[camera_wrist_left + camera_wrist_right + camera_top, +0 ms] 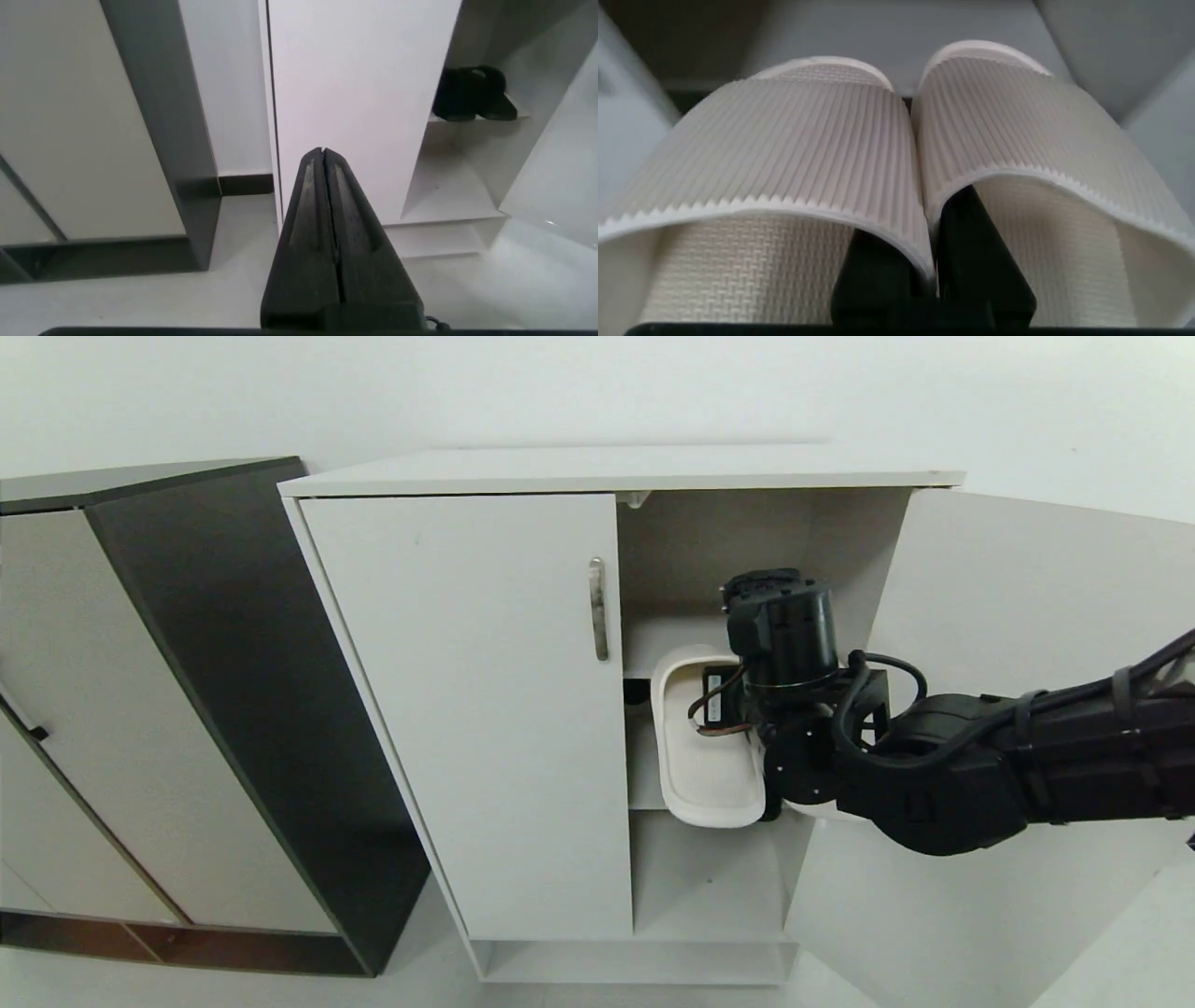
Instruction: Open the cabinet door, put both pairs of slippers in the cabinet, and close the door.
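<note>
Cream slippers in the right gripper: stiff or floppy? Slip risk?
Probably fairly stiff: the cream slippers show arched straps and flat soles while held. Likely light: one gripper holds both. Ribbed straps should resist slipping in the right gripper.

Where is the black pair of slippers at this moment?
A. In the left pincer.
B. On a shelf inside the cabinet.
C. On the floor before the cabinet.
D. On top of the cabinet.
B: the left wrist view shows the black slippers lying on a shelf inside the cabinet, while the left pincer is shut on nothing and the right pincer holds the white slippers.
</note>
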You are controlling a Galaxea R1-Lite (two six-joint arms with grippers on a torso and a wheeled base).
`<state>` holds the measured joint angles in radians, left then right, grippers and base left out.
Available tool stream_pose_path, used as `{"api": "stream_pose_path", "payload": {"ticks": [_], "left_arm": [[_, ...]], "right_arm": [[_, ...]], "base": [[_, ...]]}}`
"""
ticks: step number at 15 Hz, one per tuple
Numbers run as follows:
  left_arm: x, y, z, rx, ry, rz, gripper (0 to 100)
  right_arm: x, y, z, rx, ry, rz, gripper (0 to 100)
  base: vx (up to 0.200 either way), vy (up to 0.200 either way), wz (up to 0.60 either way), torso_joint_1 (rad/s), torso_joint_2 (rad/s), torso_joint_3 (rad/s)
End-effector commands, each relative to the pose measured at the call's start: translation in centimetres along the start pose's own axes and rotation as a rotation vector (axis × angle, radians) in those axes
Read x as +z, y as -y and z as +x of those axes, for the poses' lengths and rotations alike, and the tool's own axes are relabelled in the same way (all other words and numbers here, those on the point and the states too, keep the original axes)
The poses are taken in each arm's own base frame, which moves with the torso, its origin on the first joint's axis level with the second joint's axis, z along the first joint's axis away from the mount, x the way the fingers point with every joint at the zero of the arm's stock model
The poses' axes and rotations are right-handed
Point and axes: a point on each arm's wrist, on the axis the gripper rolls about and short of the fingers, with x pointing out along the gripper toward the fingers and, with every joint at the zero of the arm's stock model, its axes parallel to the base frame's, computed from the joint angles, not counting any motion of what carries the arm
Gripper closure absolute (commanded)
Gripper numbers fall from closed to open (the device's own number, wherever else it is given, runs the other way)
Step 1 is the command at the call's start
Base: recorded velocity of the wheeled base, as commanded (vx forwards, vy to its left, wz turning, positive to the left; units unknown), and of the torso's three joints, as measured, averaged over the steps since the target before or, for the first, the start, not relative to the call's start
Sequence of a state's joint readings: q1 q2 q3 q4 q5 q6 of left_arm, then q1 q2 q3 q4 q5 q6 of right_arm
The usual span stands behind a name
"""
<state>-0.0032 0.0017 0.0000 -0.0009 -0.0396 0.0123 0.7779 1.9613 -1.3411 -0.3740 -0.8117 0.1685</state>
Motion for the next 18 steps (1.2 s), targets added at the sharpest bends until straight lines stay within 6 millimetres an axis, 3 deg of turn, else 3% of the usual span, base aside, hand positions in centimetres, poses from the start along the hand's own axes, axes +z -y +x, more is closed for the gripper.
{"api": "stream_pose_path", "payload": {"ticks": [1,8,13,18], "left_arm": [[0.0,0.0,0.0,0.000,0.001,0.000,100],[0.0,0.0,0.0,0.000,0.001,0.000,100],[0.0,0.0,0.0,-0.002,0.001,0.001,100],[0.0,0.0,0.0,0.000,0.001,-0.003,100]], "right_arm": [[0.0,0.1,0.2,-0.006,0.001,0.003,100],[0.0,0.0,0.5,0.017,-0.002,0.005,100],[-0.4,-0.4,1.2,0.031,-0.004,0.002,100],[-0.3,-0.7,4.5,0.014,0.010,-0.012,100]], "base": [[0.200,0.000,0.00,0.002,0.01,-0.007],[0.200,0.000,0.00,0.003,0.00,0.002],[0.000,0.000,0.00,0.000,0.00,0.000],[0.000,0.000,0.00,0.000,0.00,0.000]]}}
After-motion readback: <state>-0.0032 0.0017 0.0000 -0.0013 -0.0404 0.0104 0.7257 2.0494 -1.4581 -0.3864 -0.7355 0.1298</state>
